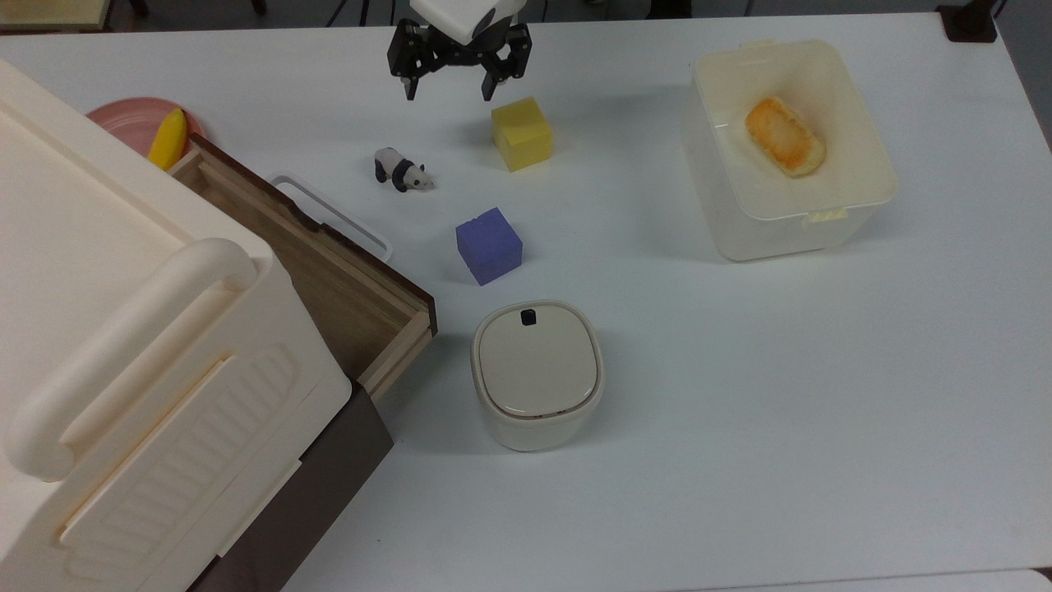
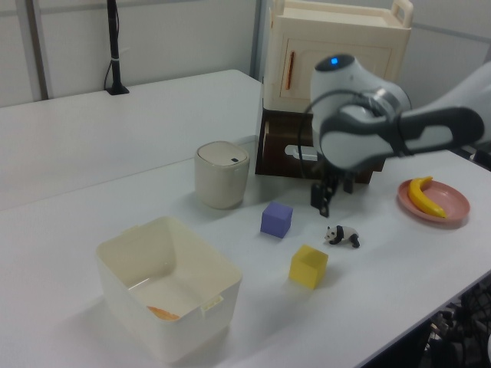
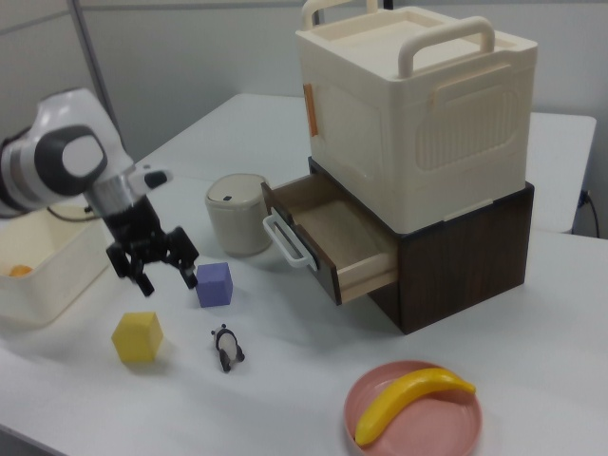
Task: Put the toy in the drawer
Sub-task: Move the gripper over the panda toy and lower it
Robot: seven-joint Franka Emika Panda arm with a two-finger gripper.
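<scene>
I see the gripper (image 1: pixel 448 89) spread wide, holding nothing, above the table. The toy (image 1: pixel 402 170) stands on the table between the open drawer's (image 1: pixel 329 279) handle and the yellow cube (image 1: pixel 521 133).

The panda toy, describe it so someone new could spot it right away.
Start at the cream cabinet with its open wooden drawer. On the white table in front of the drawer stands the panda toy, near a purple cube and a yellow cube. It alone is black-and-white, four-legged and smaller.

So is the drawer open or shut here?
Open. The drawer is pulled out of the cabinet, its wooden inside visible and empty.
</scene>
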